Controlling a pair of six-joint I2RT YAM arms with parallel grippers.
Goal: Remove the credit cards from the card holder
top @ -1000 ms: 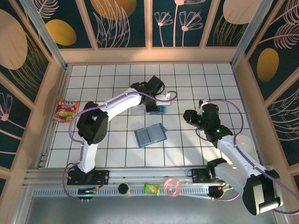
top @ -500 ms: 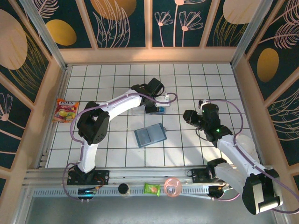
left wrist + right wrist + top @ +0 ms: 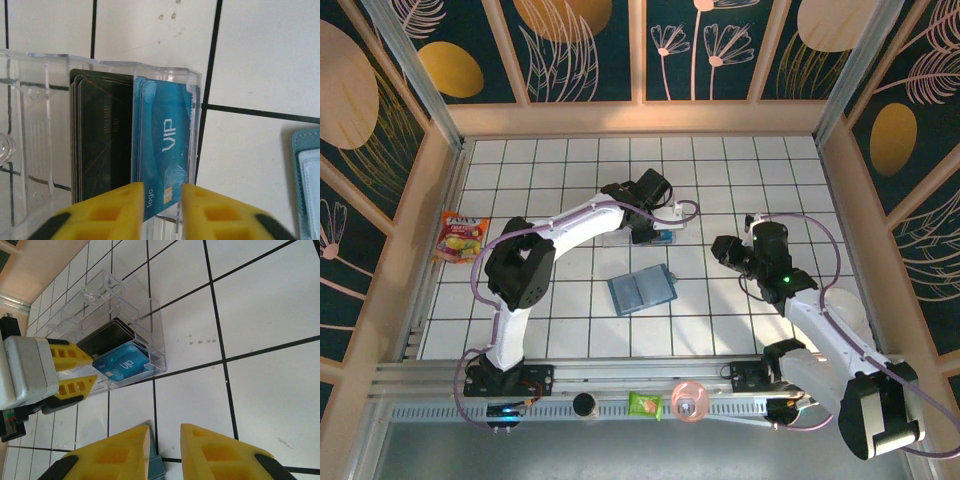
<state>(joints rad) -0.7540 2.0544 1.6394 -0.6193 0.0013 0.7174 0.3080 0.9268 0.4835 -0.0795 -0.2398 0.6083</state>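
Observation:
The card holder (image 3: 642, 291) lies open and flat on the tiles in mid-table; its teal edge (image 3: 307, 170) shows at the right of the left wrist view. Blue "VIP" credit cards (image 3: 165, 145) lie in a clear plastic tray (image 3: 35, 140) beside a stack of black cards (image 3: 100, 135). My left gripper (image 3: 162, 200) hovers at the tray's near end, its jaws open, with the blue card's end showing between them. The right gripper (image 3: 165, 432) stands open above bare tiles right of the card holder (image 3: 155, 462), with nothing between its fingers.
The tray (image 3: 620, 237) sits under the left gripper (image 3: 655, 236). A snack packet (image 3: 460, 236) lies at the far left. A black cap (image 3: 584, 403), a green packet (image 3: 645, 404) and a pink round thing (image 3: 690, 400) rest on the front rail.
My left gripper's jaws have parted at the tray, and the blue card now lies in it. Neither arm has visibly shifted.

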